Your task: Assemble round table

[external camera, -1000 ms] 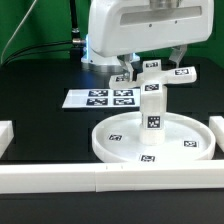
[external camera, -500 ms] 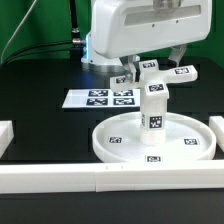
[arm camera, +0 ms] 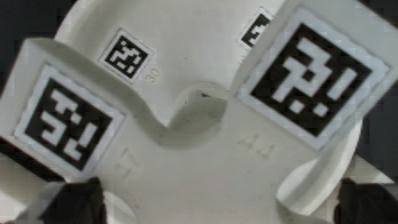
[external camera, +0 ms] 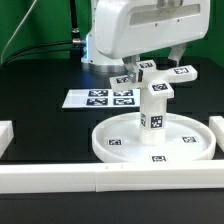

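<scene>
The tool (arm camera: 210, 205) is open around the cross-shaped piece (external camera: 153, 72), its dark fingers (arm camera: 71, 200) set at either side. Directly beneath the tool, that piece sits atop the upright leg (external camera: 152, 110), which stands at the hub of the round disc (external camera: 112, 142) on the black counter (external camera: 40, 115). Farther off to one side lies the marker board (external camera: 100, 98).

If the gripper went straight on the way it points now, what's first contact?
The cross-shaped piece: it sits right under the gripper, atop the leg standing on the round disc. It fills the wrist view, so the gap looks small; whether they already touch is unclear.
</scene>
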Robot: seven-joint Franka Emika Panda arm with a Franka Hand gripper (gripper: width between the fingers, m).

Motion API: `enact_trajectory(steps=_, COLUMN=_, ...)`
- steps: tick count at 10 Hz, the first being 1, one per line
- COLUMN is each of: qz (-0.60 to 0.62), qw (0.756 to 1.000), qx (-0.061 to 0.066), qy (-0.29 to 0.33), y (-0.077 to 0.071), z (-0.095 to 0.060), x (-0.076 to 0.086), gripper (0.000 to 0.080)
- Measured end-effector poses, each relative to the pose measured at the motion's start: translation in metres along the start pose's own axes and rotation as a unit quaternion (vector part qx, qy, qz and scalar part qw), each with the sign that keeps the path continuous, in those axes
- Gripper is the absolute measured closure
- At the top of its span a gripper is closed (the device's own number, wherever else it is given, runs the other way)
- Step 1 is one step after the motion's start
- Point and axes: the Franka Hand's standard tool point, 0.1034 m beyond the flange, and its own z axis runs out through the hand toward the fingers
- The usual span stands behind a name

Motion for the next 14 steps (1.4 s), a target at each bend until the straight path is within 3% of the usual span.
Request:
enact_trajectory(steps=6, qz=-0.081, qw=0.996, qx=0.016, qy=-0.022, y=0.002, z=-0.001, x=0.001, gripper=0.0151)
enact_trajectory(steps=13, qz=-0.082, qw=0.996, qx=0.020, qy=-0.027, y=-0.002, z=0.007, x=0.000, gripper=0.0151)
enact_trajectory(steps=14, qz=-0.082, qw=0.996, qx=0.020, qy=-0.027, y=-0.001, z=0.007, x=-0.001, gripper=0.0260)
